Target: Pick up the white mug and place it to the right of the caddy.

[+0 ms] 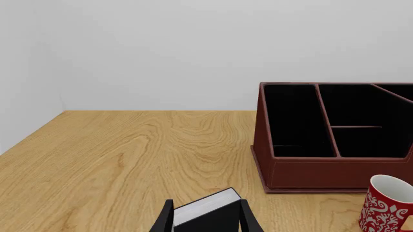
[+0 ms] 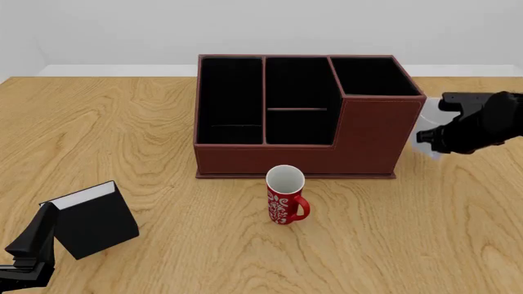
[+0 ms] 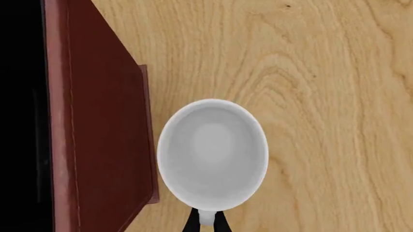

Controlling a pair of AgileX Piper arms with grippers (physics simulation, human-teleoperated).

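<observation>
On the front camera I see the caddy point(image 2: 307, 116) standing in the middle of the tabletop point(image 2: 147, 122), its three black compartments open to the top. My right gripper point(image 2: 433, 136) is beside the caddy's right wall, and the arm covers most of what is under it; only a pale patch shows there. The right wrist camera looks straight down into the white mug point(image 3: 213, 154), which is upright, with its rim just beside the caddy's right wall point(image 3: 96, 125). I cannot tell if the two touch. At the edge of this picture two dark fingertips point(image 3: 223, 223) stand one on each side of the mug's handle, close together, so the right gripper is pinching the handle. Whether the mug stands on the wood or hangs above it, I cannot tell.

The red mug point(image 2: 285, 196) stands upright in front of the caddy, apart from it. A black book point(image 2: 92, 220) with white pages sits at the near left, tilted, beyond the two fingers of my left gripper point(image 1: 206, 220). The fingers stand open short of it, so the left gripper is not clamped on it.
</observation>
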